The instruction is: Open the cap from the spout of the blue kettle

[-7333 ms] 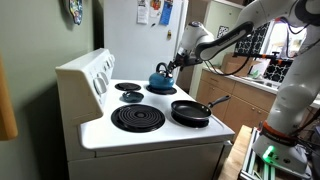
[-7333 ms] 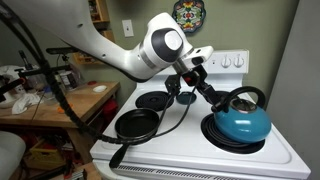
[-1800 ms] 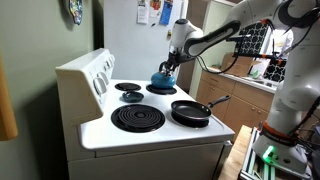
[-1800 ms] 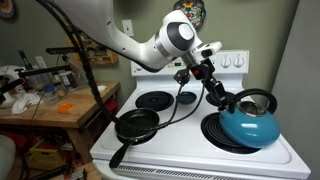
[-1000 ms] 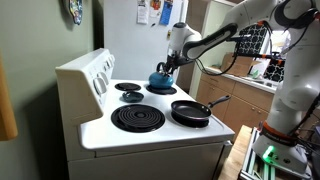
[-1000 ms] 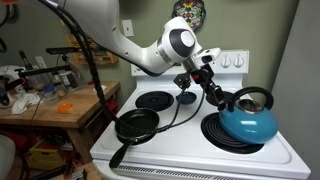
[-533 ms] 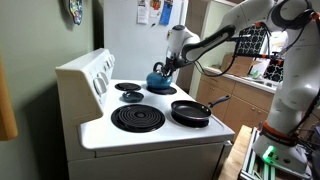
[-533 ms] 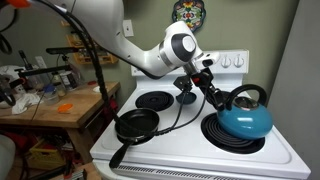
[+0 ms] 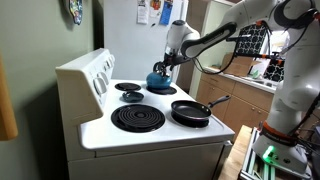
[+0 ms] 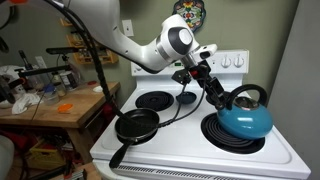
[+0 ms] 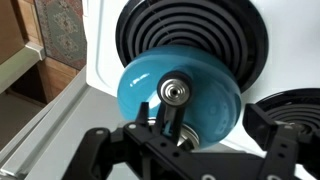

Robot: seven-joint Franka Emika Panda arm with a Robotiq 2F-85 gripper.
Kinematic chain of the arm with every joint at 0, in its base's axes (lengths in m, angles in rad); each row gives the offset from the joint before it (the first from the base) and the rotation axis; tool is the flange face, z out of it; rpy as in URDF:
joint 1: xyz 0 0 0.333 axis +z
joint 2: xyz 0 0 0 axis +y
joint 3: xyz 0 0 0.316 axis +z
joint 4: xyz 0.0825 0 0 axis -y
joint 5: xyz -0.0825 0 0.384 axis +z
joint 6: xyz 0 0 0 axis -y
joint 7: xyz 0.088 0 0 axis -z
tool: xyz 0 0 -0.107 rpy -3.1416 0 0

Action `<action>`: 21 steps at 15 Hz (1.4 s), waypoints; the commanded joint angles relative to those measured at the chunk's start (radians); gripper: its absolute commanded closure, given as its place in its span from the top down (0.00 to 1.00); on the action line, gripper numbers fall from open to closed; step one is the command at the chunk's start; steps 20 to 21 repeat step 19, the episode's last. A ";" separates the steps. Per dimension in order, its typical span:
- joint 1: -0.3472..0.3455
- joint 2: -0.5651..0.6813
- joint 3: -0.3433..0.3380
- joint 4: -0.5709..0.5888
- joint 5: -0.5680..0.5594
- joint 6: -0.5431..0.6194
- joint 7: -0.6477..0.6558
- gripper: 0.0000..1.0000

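Note:
The blue kettle stands upright on a coil burner of the white stove; it also shows in an exterior view and fills the wrist view, with its silver lid knob and dark handle. My gripper is at the spout side of the kettle, against its body, also in an exterior view. In the wrist view the fingers stand wide apart, open, with the kettle's near side between them. A silvery rim shows there. The spout and the cap are too hidden to tell apart.
A black frying pan sits on the neighbouring burner, handle toward the stove's front, also in an exterior view. A large bare coil burner and smaller rear burners are nearby. The stove's back panel rises behind the kettle.
The kettle, tilted and shifted about two seconds ago, now sits level on its burner. My wrist has moved level; the gripper stays at the spout side.

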 commanded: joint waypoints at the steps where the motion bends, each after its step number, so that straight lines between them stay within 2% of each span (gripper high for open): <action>1: 0.013 -0.097 0.021 -0.032 0.063 -0.028 -0.148 1.00; 4: 0.017 -0.187 0.044 -0.043 0.104 -0.076 -0.323 1.00; 8: 0.012 -0.283 0.073 -0.017 0.203 -0.222 -0.457 1.00; 13: 0.001 -0.373 0.092 0.003 0.289 -0.351 -0.475 1.00; 14: -0.007 -0.338 0.099 0.018 0.259 -0.315 -0.455 1.00; 21: -0.009 -0.361 0.103 0.017 0.269 -0.336 -0.461 1.00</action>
